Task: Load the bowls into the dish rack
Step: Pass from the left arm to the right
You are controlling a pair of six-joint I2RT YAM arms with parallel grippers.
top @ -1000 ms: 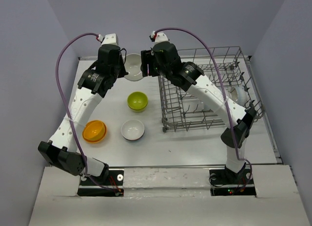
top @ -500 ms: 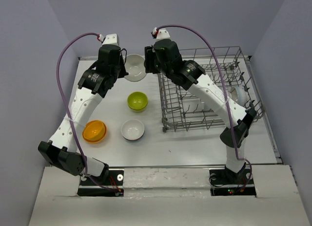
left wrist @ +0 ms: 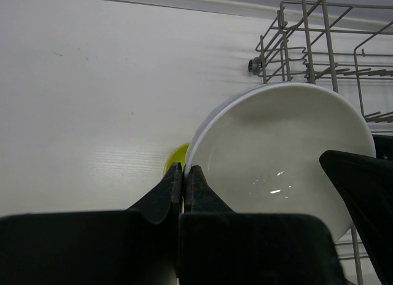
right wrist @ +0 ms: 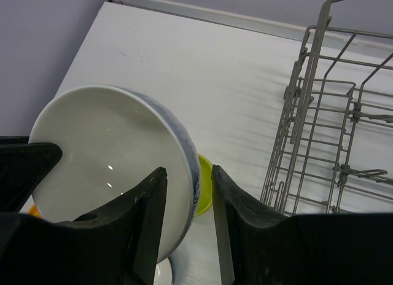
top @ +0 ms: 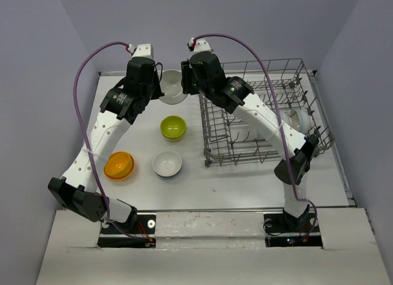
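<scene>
My left gripper is shut on the left rim of a white bowl and holds it tilted above the table's back; both show in the top view, gripper and bowl. My right gripper is open, its jaws either side of the same bowl's right rim; it also shows in the top view. The grey wire dish rack stands to the right. A lime bowl, an orange bowl and another white bowl sit on the table.
A white object stands in the rack's right end. The rack's far-left corner is close beside my right gripper. The lime bowl lies directly below the held bowl. Purple walls enclose the back and sides.
My right gripper has shifted slightly left, closer to the held bowl. My left gripper and the bowl have shifted slightly towards the rack. The bowls on the table have not moved.
</scene>
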